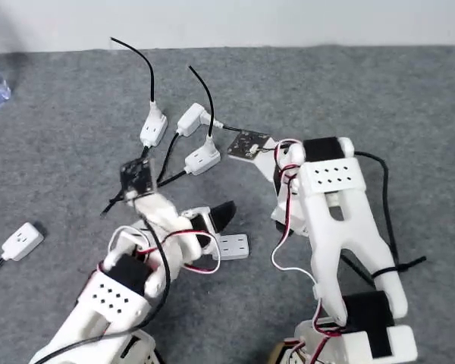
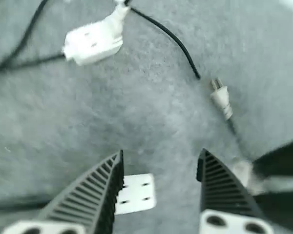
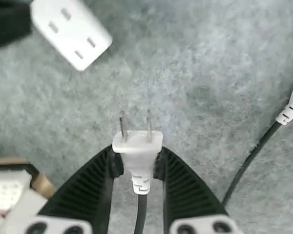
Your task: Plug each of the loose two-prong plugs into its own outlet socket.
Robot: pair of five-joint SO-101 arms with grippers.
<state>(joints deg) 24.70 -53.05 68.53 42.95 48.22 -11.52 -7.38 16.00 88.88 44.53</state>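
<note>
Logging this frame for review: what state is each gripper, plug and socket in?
Left gripper: open.
Right gripper: shut on white two-prong plug, prongs exposed.
White rectangular outlet socket: empty, lying on grey carpet.
Second white plug on black cord: loose, unplugged.

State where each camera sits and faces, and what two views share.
High view: fixed above the table, looking down on both white arms.
Left wrist view: on the left wrist, facing down past the open left gripper at a flat socket.
Right wrist view: on the right wrist, facing down past the right gripper, shut on a plug.
Shared: high and left wrist views both show that flat socket.
</note>
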